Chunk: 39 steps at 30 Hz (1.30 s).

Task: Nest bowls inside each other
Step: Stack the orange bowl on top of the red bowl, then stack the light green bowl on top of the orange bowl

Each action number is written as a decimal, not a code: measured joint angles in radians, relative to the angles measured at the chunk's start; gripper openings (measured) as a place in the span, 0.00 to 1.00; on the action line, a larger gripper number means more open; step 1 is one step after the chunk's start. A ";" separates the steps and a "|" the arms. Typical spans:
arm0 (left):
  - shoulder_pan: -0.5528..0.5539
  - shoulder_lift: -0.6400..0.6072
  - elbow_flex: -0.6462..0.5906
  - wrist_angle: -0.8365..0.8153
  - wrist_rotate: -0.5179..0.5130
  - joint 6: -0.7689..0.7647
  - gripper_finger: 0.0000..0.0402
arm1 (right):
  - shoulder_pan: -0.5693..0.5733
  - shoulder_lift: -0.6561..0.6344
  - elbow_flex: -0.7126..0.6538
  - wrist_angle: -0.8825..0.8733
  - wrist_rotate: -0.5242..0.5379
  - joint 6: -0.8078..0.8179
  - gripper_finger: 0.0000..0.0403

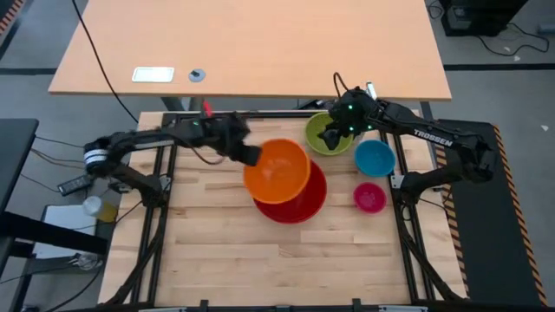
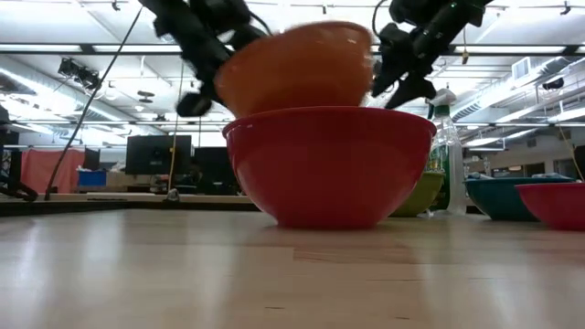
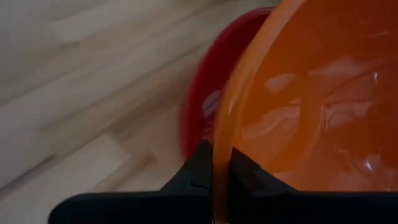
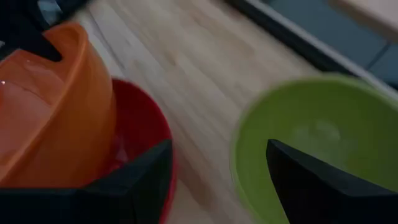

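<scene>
My left gripper (image 1: pixel 254 158) is shut on the orange bowl (image 1: pixel 277 170), which hangs tilted over the far left part of the red bowl (image 1: pixel 299 201). In the low view the orange bowl (image 2: pixel 302 68) shows above the red bowl's rim (image 2: pixel 329 119), with its bottom hidden behind that rim. My right gripper (image 4: pixel 217 180) is open and hovers above the green bowl (image 1: pixel 323 132); its fingers stand well above that bowl's rim (image 4: pixel 239 149) without touching it. The blue bowl (image 1: pixel 375 158) and the pink bowl (image 1: pixel 369 198) rest on the table at the right. My left gripper pinches the orange bowl's rim (image 3: pixel 219 155), with one finger inside the bowl and one outside. The fingers come slanting down from the table's left side. The bowl is tilted, its opening turned up and toward the left. I cannot tell whether its bottom touches the red bowl.
A clear spray bottle (image 2: pixel 446 137) stands behind the green bowl (image 2: pixel 422 194). The wooden table top (image 1: pixel 217 251) has free room at the near side and the left. A desk (image 1: pixel 260 43) stands beyond the far edge.
</scene>
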 joint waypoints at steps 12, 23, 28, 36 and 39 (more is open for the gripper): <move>-0.082 0.184 0.001 0.145 -0.011 0.000 0.15 | 0.030 -0.002 0.000 -0.181 0.015 -0.042 0.66; -0.080 0.105 0.002 0.169 -0.112 0.048 0.52 | 0.052 0.111 -0.051 -0.192 0.132 -0.365 0.64; -0.081 0.021 0.002 0.170 -0.158 0.138 0.52 | 0.055 0.199 -0.053 -0.207 0.168 -0.456 0.61; -0.081 -0.109 0.002 0.166 -0.220 0.220 0.48 | 0.058 0.329 -0.053 -0.198 0.175 -0.508 0.53; -0.080 -0.129 0.002 0.162 -0.242 0.255 0.48 | 0.058 0.378 -0.053 -0.183 0.175 -0.512 0.43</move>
